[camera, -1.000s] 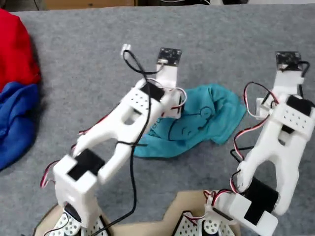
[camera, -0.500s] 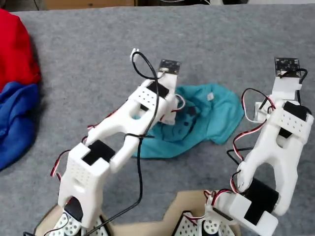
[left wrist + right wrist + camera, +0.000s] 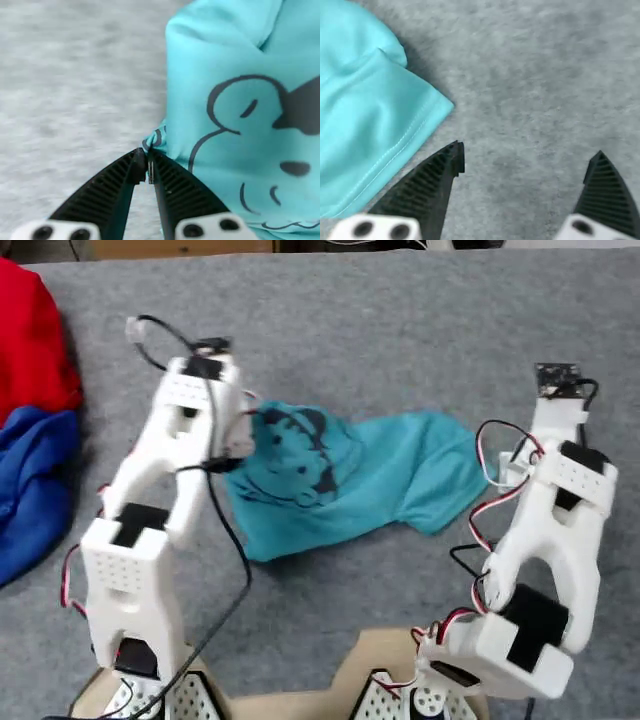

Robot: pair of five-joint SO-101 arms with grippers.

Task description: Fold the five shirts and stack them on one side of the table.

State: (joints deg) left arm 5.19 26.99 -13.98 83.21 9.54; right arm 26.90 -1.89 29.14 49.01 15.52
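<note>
A teal shirt (image 3: 350, 480) with a dark cartoon print lies stretched across the middle of the grey table. My left gripper (image 3: 148, 172) is shut on a pinch of the teal shirt (image 3: 235, 115) at its edge; in the high view the left gripper (image 3: 247, 437) holds the shirt's left end. My right gripper (image 3: 525, 165) stands open over bare felt, just beside a hemmed corner of the teal shirt (image 3: 375, 125). In the high view the right gripper (image 3: 520, 455) sits by the shirt's right end. A red shirt (image 3: 30, 335) and a blue shirt (image 3: 30, 490) lie heaped at the table's left edge.
The grey felt table (image 3: 420, 330) is open at the back and in front of the shirt. A tan board (image 3: 380, 665) carries both arm bases at the near edge. Loose cables hang along both arms.
The left arm has swung left with the shirt's edge in its gripper, pulling the bunched teal shirt out flatter and wider. The right arm shifted slightly toward the shirt's right end.
</note>
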